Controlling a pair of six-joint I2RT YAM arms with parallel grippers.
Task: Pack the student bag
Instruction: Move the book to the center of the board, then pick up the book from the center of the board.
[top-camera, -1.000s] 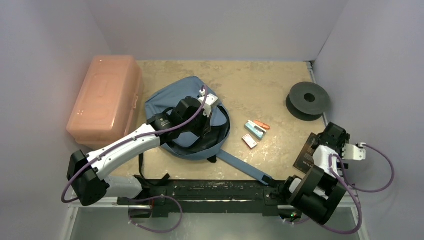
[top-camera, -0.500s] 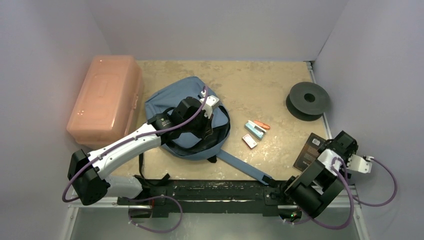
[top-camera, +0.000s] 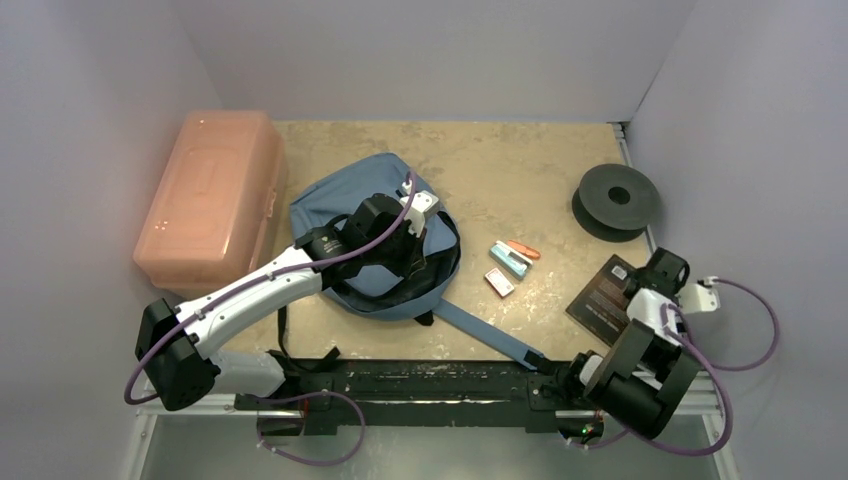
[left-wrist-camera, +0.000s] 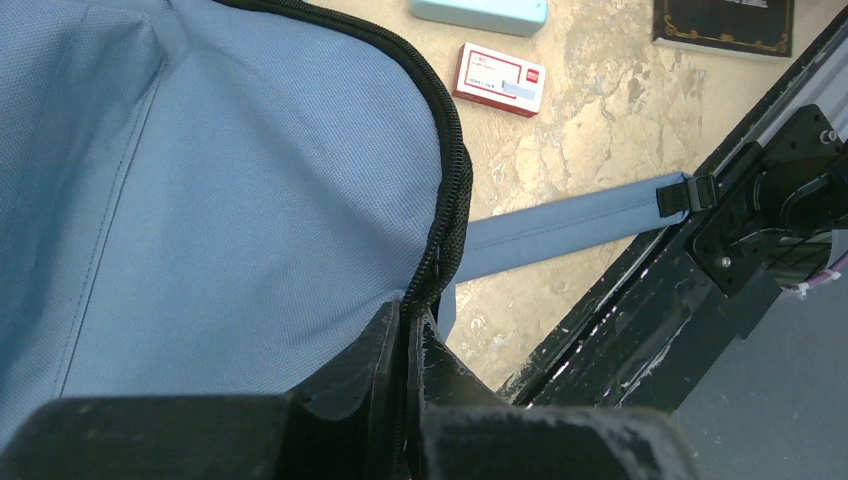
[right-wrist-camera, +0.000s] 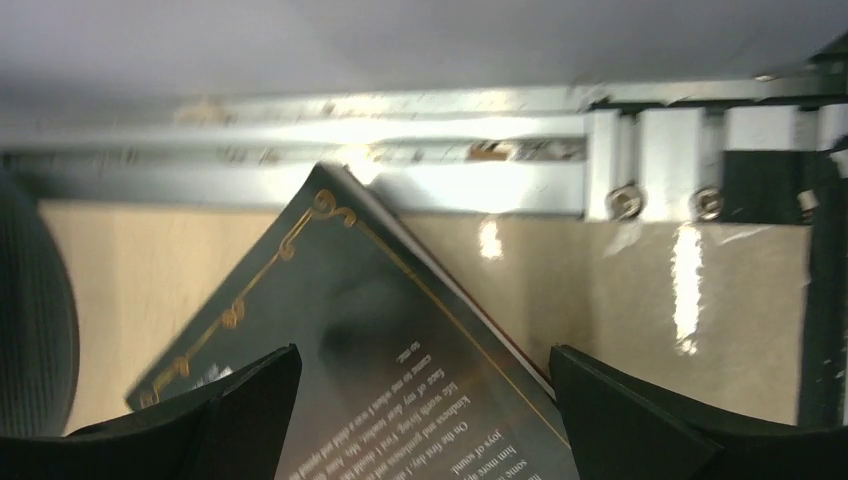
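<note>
The blue-grey student bag (top-camera: 335, 205) lies flat at the table's centre-left, its black zipper edge (left-wrist-camera: 447, 200) curving along its right side. My left gripper (top-camera: 411, 264) is shut on that zipper edge near the bag's lower right, and the wrist view shows the trim pinched between the fingers (left-wrist-camera: 408, 318). My right gripper (top-camera: 650, 282) hangs open over a dark book (top-camera: 601, 293) with gold trim, at the right near the wall. In the right wrist view the book (right-wrist-camera: 400, 390) lies below and between the wide-apart fingers (right-wrist-camera: 250, 400).
A salmon-pink plastic box (top-camera: 210, 200) stands left of the bag. A teal stapler (top-camera: 510, 261), an orange item (top-camera: 524, 250) and a small red-and-white box (top-camera: 499, 283) lie between bag and book. A black spool (top-camera: 618, 198) sits back right. A bag strap (top-camera: 490, 338) runs to the front rail.
My right wrist swung out to the right and came back over the book, which now lies a little further left and shows more fully. The left arm and bag have not moved.
</note>
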